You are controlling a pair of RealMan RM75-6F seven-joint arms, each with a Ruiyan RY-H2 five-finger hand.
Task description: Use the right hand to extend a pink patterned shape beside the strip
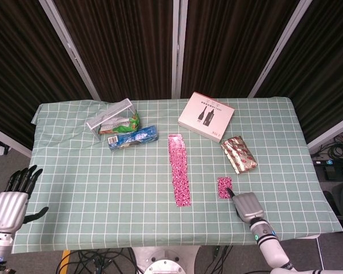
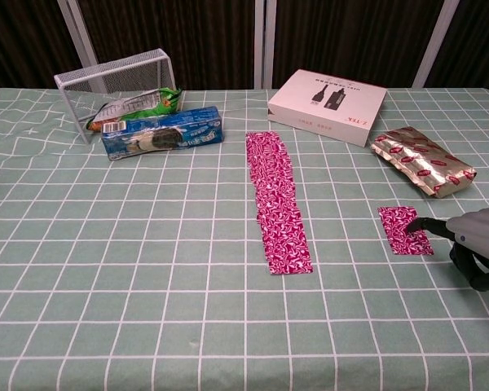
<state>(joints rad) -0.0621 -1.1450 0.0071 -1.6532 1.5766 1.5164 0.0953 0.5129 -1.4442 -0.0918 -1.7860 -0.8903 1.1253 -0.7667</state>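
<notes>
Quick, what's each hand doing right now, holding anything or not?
Left hand: open, fingers apart, off the table, holding nothing.
Right hand: fingers curled, one fingertip pressing on the small pink piece; nothing gripped.

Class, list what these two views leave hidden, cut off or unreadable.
- Right hand: chest view's right edge cuts it off.
- Left hand: absent from the chest view.
- White box: print too small to read.
- Snack bag: partly hidden by the wire basket and blue packet.

Bare cloth between strip [image 2: 277, 202] and pink piece [image 2: 403, 230]
</notes>
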